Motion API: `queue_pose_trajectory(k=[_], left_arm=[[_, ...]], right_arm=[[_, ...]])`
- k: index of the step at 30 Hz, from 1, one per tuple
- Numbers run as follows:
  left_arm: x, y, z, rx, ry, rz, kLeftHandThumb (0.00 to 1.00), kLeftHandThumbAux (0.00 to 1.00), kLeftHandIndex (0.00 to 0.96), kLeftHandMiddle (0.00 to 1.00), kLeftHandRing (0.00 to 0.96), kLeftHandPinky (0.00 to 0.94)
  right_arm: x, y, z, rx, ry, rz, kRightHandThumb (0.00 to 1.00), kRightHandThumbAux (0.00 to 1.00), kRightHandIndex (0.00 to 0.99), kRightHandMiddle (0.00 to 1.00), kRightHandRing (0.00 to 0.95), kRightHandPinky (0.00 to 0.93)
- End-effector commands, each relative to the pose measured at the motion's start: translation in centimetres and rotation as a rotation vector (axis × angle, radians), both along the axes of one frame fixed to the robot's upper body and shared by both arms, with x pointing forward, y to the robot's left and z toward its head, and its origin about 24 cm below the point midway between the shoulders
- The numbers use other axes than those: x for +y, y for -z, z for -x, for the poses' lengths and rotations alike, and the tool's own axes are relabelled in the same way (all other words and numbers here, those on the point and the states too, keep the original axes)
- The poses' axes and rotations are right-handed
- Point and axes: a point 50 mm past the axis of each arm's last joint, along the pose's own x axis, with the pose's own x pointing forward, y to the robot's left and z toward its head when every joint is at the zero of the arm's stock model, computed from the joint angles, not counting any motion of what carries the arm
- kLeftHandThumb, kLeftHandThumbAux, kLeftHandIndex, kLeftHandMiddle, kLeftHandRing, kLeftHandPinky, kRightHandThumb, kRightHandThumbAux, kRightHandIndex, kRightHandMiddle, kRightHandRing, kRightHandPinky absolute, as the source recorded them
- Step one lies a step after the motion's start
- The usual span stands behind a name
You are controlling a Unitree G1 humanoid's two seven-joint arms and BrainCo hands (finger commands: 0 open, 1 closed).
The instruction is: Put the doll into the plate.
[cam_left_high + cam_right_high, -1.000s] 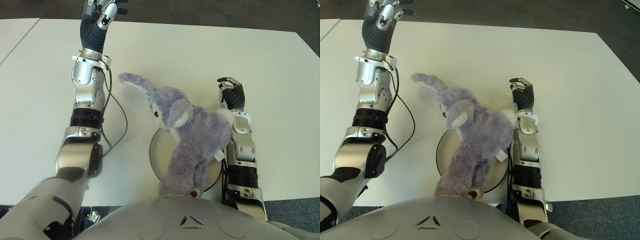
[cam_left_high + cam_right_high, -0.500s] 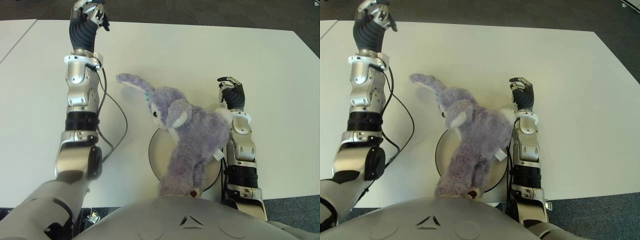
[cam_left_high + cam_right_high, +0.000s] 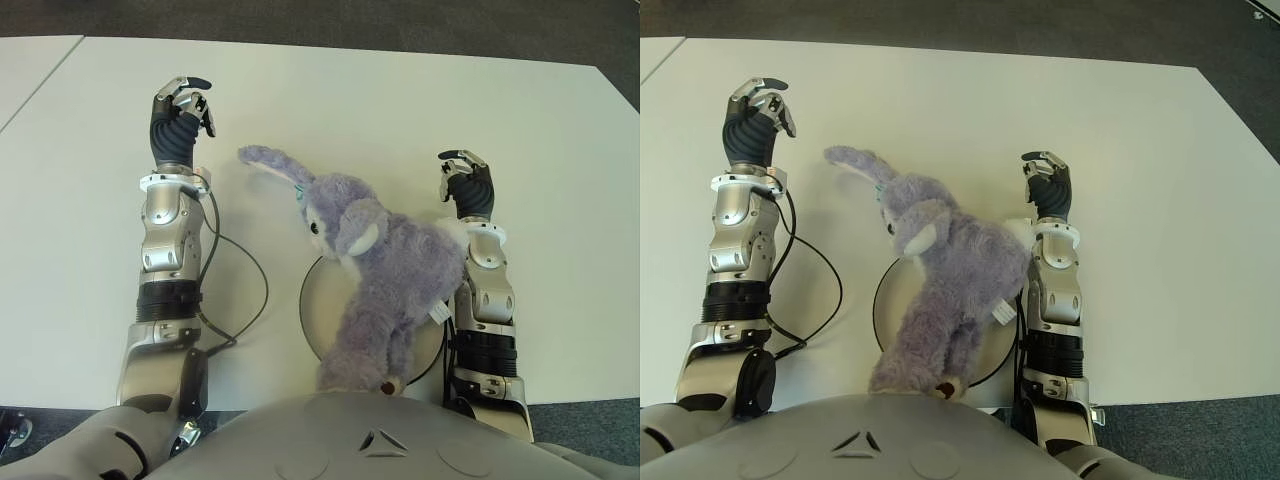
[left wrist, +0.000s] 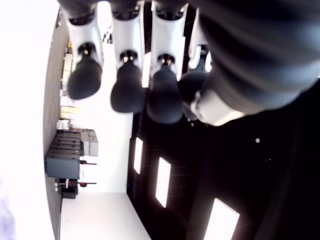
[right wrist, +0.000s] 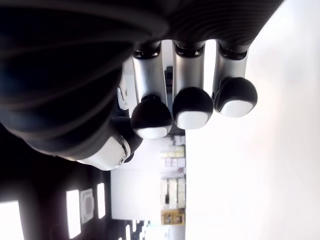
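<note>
A purple plush rabbit doll [image 3: 385, 260] lies across a white, dark-rimmed plate [image 3: 322, 305] near the table's front edge. Its body covers most of the plate, and its head and long ear reach off the rim toward the far left. My left hand [image 3: 178, 105] is held up left of the long ear, apart from the doll. Its fingers [image 4: 127, 92] are curled and hold nothing. My right hand [image 3: 465, 180] stands just right of the doll, and its forearm is close beside the plush body. The right hand's fingers [image 5: 192, 107] are loosely bent around nothing.
The white table [image 3: 350, 110] stretches far beyond the doll, with dark floor past its far edge. A black cable [image 3: 250, 290] loops on the table beside my left forearm. A second white table [image 3: 30, 60] adjoins at the far left.
My left arm has drawn back from the far part of the table toward my body, so the hand now shows left of the doll's long ear. The doll, the plate and the right arm are unmoved.
</note>
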Motion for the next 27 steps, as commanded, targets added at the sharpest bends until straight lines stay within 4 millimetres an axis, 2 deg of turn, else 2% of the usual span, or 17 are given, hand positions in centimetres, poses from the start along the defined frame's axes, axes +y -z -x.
queue_pose_trajectory(k=[1,17,27], left_arm=[[0.2,0.9,0.2,0.072,-0.025,-0.018,0.708,0.705,0.443,0.803,0.79,0.772],[0.5,2.2,0.7,0.119,-0.027,-0.005,0.707,0.707,0.441,0.869,0.864,0.841],[0.3,3.1,1.1,0.142,-0.001,0.028,0.705,0.709,0.441,0.886,0.88,0.847]], right_arm=[[-0.1,0.6,0.3,0.023,-0.003,-0.011,0.713,0.717,0.44,0.898,0.881,0.883],[-0.3,0.5,0.7,0.035,0.007,-0.019,0.714,0.717,0.44,0.894,0.881,0.881],[-0.4,0.5,0.8,0.03,-0.001,-0.032,0.714,0.716,0.44,0.888,0.876,0.877]])
